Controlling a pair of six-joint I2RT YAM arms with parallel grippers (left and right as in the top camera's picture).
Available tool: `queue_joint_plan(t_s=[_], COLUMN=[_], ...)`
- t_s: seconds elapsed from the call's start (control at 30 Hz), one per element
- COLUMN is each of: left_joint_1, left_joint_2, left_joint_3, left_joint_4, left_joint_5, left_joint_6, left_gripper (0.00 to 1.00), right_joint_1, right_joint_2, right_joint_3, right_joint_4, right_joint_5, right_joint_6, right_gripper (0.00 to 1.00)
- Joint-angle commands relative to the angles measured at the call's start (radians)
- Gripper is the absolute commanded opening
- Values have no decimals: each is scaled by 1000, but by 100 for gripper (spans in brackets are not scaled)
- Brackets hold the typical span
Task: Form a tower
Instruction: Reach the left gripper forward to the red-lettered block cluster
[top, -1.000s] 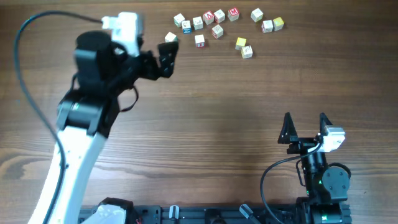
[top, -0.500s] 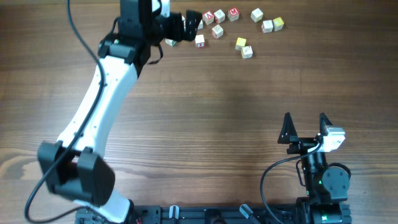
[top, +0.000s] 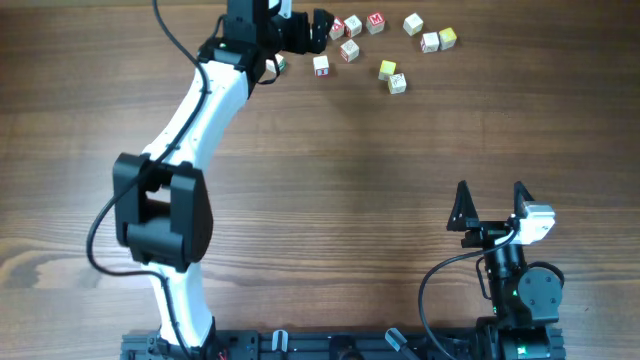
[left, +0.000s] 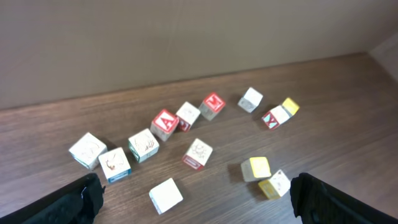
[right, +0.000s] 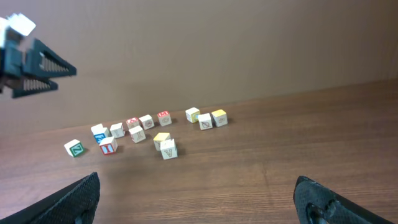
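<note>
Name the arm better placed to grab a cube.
Left. The open left gripper hovers at the letter cubes; the open right gripper sits by its base, far from them.

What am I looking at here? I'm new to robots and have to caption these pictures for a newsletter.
Two robot arms sit at a wooden table. One picture looks straight down from a fixed camera above. The other two come from small cameras on each arm's wrist, so the dark shapes in their lower corners are that arm's own fingers. The left tool is stretched out to the far side, at a scatter of small wooden letter cubes. The right tool sits close to its base, away from them. Both tools are open and hold nothing. The cubes all lie singly, and none are stacked yet.
</note>
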Motion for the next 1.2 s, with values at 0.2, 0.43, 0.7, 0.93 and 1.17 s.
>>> queue_joint_plan(t_s=[0.2, 0.43, 0.7, 0.93, 1.17], left_joint_1=[-43, -98, -100, -100, -100], left_joint_2=[54, 178, 312, 348, 348], left_joint_3=[21, 21, 21, 21, 21], left_joint_4=[-20, 88, 137, 133, 126], left_joint_5=[38, -162, -257, -258, -258], left_joint_6=[23, 22, -116, -136, -159], left_gripper=[100, 100, 100, 98, 51], right_joint_1=[-6, -6, -6, -6, -6], right_joint_2=[0, 0, 0, 0, 0], right_joint_3=[-1, -1, -1, -1, -1], right_joint_4=[3, 3, 3, 3, 3], right_joint_5=[-9, -9, -9, -9, -9], right_joint_6=[7, 7, 6, 7, 7], right_gripper=[100, 100, 100, 100, 100])
